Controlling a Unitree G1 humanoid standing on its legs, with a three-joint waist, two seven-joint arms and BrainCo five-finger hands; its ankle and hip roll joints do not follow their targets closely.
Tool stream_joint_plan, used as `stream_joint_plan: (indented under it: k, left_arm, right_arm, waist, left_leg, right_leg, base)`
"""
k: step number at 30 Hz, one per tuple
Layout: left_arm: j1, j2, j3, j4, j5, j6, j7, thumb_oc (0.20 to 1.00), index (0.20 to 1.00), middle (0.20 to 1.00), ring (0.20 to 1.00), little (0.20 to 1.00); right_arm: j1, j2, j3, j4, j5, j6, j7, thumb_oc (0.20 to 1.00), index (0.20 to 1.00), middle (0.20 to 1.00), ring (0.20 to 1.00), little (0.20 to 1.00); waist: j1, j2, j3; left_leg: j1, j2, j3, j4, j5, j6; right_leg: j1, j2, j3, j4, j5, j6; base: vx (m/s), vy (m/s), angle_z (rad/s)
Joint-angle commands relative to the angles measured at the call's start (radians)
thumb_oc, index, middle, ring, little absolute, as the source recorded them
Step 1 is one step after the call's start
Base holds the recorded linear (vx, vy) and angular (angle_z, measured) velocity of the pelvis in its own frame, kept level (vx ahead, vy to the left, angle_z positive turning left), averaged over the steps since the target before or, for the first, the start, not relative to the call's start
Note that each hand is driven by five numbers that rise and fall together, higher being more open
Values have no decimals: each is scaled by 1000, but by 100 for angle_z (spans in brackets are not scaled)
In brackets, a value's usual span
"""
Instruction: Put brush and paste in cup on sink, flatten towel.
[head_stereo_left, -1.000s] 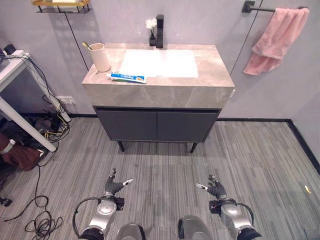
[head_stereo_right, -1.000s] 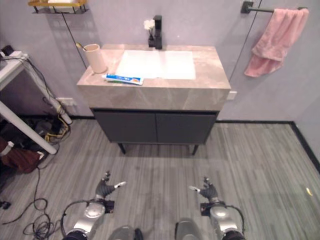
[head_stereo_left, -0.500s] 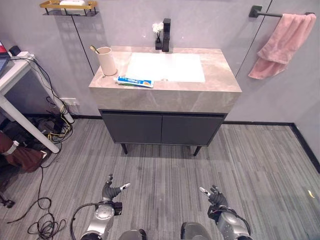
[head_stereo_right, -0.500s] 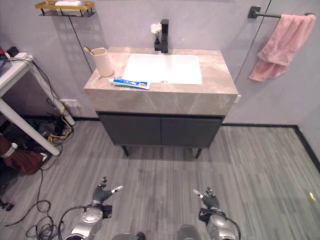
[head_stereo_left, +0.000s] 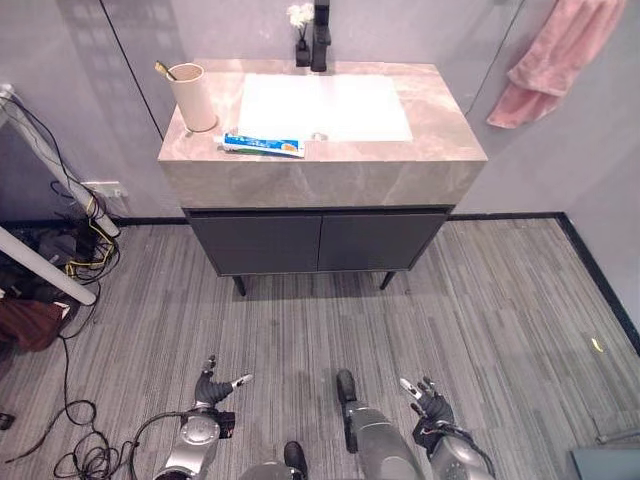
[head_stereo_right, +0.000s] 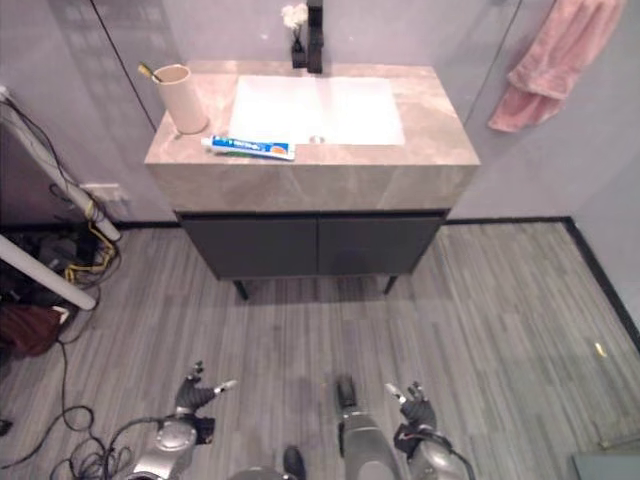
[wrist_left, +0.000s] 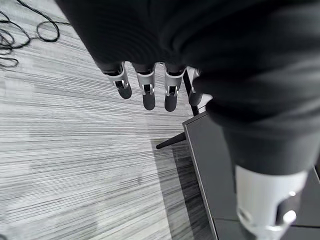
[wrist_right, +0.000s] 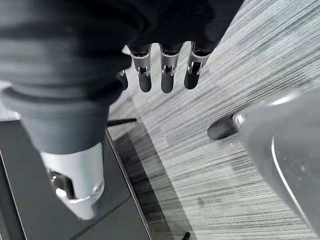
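both hands (head_stereo_left: 213, 388) (head_stereo_left: 428, 404) hang open over floor, well short of sink (head_stereo_left: 440, 120)

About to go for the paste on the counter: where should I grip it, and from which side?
Grip the paste around its middle, coming down from above with the left hand. It lies flat along the counter's front edge, just in front of the cup, so the fingers can likely straddle its narrow width front to back. Both hands, right hand included, hang open, low over the floor.

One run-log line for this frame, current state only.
left robot hand: open, empty, low | right robot hand: open, empty | toothbrush: in cup | toothpaste: on counter | towel: bunched
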Motion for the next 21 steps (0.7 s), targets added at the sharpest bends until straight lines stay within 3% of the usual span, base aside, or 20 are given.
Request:
stream_joint_plan:
  k: [1,6,7,9,10,11,13,14,15,17,19,21]
  left_arm:
    - [-5,20,-30,-58,26,-33,-1,1000,1000,1000,1000,1000]
    - [-8,2,-32,-15,17,-31,1,1000,1000,1000,1000,1000]
    - [-11,1,-37,-2,25,-29,4,1000,1000,1000,1000,1000]
    - [-29,-4,-40,21,23,-28,13,1000,1000,1000,1000,1000]
    - [-50,-8,-44,26,6,-30,22,1000,1000,1000,1000,1000]
    - [-65,-8,-47,28,-6,-34,23,1000,1000,1000,1000,1000]
    - [-83,-9,-62,36,-11,-36,29,1000,1000,1000,1000,1000]
    - [-83,-9,-62,36,-11,-36,29,1000,1000,1000,1000,1000]
    - [-89,-16,-67,37,-9,-37,34,1000,1000,1000,1000,1000]
    - [-81,-13,-67,37,-2,-41,35,1000,1000,1000,1000,1000]
    - [-59,-9,-64,31,8,-45,37,1000,1000,1000,1000,1000]
    - [-39,-4,-67,34,24,-45,25,1000,1000,1000,1000,1000]
  right_arm:
    - [-48,-29,1,-9,-42,-19,-13,1000,1000,1000,1000,1000]
    - [-52,-59,-12,16,-56,-21,-16,1000,1000,1000,1000,1000]
    - [-59,-66,-10,27,-64,-22,-18,1000,1000,1000,1000,1000]
    - [-71,-86,-5,11,-86,-26,-30,1000,1000,1000,1000,1000]
    - [-80,-98,-1,2,-88,-33,-34,1000,1000,1000,1000,1000]
    - [-80,-107,4,-3,-96,-33,-38,1000,1000,1000,1000,1000]
    - [-91,-120,13,23,-119,-28,-50,1000,1000,1000,1000,1000]
    - [-91,-120,13,23,-119,-28,-50,1000,1000,1000,1000,1000]
    - [-90,-129,13,35,-139,-25,-60,1000,1000,1000,1000,1000]
    - [-79,-131,4,35,-133,-30,-57,1000,1000,1000,1000,1000]
    - [-63,-133,-1,22,-125,-37,-41,1000,1000,1000,1000,1000]
    - [-54,-139,-1,34,-142,-34,-29,1000,1000,1000,1000,1000]
  waist:
    - [-1,18,-19]
    - [-10,56,-57]
    - [-10,61,-61]
    - [-2,53,-51]
    - [-2,42,-33]
    - [6,24,-22]
    - [22,12,-2]
    - [22,12,-2]
    - [33,4,3]
    - [42,6,-1]
    - [54,12,-9]
    - [71,33,-11]
  left_leg:
    - [124,-4,-64,-24,-43,-71]
    - [151,45,-110,37,-9,-124]
    - [130,55,-110,99,27,-148]
    - [20,77,-109,329,160,-214]
    - [-40,109,-86,454,220,-244]
    - [-86,126,-64,513,255,-251]
    - [-147,157,-31,565,259,-251]
    - [-147,158,-31,566,259,-251]
    - [-216,202,23,513,228,-235]
    - [-265,214,36,406,195,-218]
    - [-285,196,14,235,177,-197]
    - [-288,176,-50,77,218,-199]
  right_leg:
    - [56,-7,-8,-8,145,31]
    - [80,49,-11,54,78,-16]
    - [98,59,-13,47,68,-29]
    - [148,60,-13,19,53,-56]
    - [175,53,-16,4,48,-72]
    - [194,42,-18,-2,31,-89]
    - [235,41,-28,-20,6,-106]
    - [235,42,-29,-20,6,-106]
    - [278,28,-42,-52,-4,-99]
    - [307,25,-37,-78,-14,-87]
    - [327,17,-24,-91,-24,-71]
    - [355,24,2,-106,-38,-62]
  base:
    - [315,-87,24]
    - [331,-127,36]
    - [327,-182,3]
    - [263,-203,9]
    - [199,-229,-4]
    - [237,-275,-12]
    - [143,-144,1]
    - [169,-61,19]
    - [254,-63,15]
    - [339,4,21]
    - [344,140,18]
    - [363,194,-28]
